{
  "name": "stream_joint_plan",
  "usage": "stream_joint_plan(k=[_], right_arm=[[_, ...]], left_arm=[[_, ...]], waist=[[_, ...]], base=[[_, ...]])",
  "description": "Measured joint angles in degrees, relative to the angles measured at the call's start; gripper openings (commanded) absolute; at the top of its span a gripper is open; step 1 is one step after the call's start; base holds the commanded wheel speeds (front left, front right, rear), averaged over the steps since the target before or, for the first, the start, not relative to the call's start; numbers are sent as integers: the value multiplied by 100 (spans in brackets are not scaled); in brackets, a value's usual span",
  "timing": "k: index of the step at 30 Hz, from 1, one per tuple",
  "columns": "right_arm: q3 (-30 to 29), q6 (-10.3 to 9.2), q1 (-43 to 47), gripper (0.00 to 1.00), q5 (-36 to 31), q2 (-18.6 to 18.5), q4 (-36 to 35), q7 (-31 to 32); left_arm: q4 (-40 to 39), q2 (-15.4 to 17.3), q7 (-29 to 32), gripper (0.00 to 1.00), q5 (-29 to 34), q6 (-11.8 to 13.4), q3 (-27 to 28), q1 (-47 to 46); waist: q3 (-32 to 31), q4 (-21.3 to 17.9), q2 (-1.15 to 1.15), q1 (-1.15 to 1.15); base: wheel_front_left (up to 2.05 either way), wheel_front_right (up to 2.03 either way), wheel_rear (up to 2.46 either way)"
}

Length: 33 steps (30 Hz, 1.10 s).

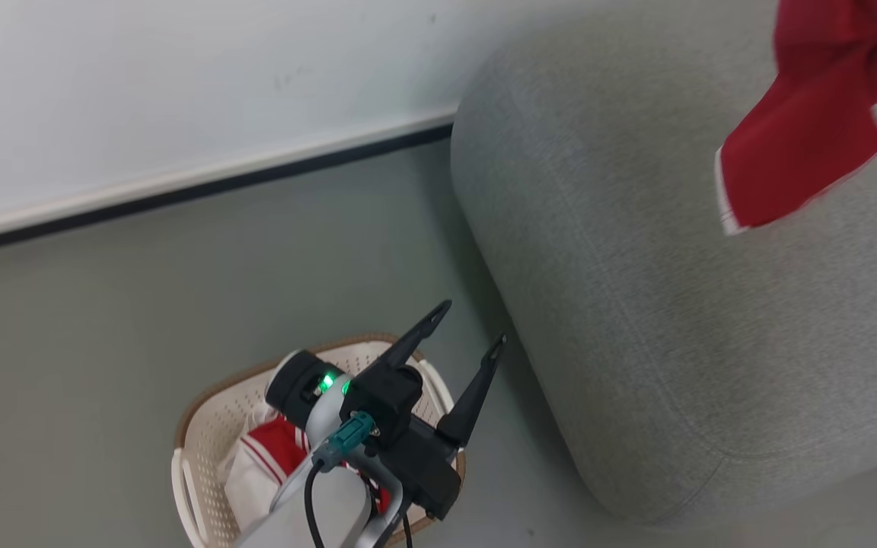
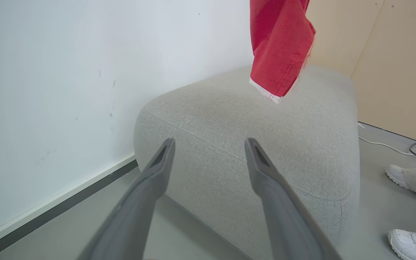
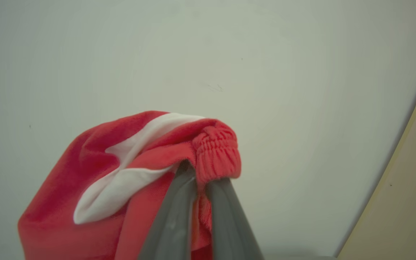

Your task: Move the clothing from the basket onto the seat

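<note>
A red garment with a white band [image 1: 811, 129] hangs in the air above the grey seat [image 1: 674, 304]; it also dangles over the seat [image 2: 251, 151] as the red garment [image 2: 280, 47] in the left wrist view. My right gripper [image 3: 199, 180] is shut on the red garment [image 3: 128, 173] at its elastic waistband. My left gripper [image 1: 473, 323] is open and empty above the basket [image 1: 210, 426], whose cream perforated wall holds a second red and white garment [image 1: 267, 449], partly hidden by my left arm. The left gripper [image 2: 209, 150] points toward the seat.
A white wall with a dark baseboard [image 1: 202, 183] runs behind the basket and seat. Grey floor [image 1: 141, 304] lies between them. In the left wrist view a person's white shoes [image 2: 408, 245] and a cable [image 2: 392, 146] are on the floor right of the seat.
</note>
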Motion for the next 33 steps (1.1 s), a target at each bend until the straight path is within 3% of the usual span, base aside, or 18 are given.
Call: stream_joint_plan(k=[6,14,24,33], right_arm=[[-234,-4,-590,0,31,-294,542,99],[-275,-83,-711,0,48,-252,1020,81],[-403,-312,-499,0,346,319,1694,-183],[-349,-331,-436,0,407,781,2184,-514]], left_arm=[[-249,96,100,100,208,11,2,-307],[-648,303,229,100,414,25,1,-639],[-1085,494,499,100,715,26,-35,-1107],[-1176,676,594,100,918,22,-33,-1356]], waist=[[502,181,0,-1],[1202,319,0,0],[2074,246,1,0],[2707,108,1,-1]], base=[[0,0,0],[0,0,0],[0,0,0],[0,0,0]])
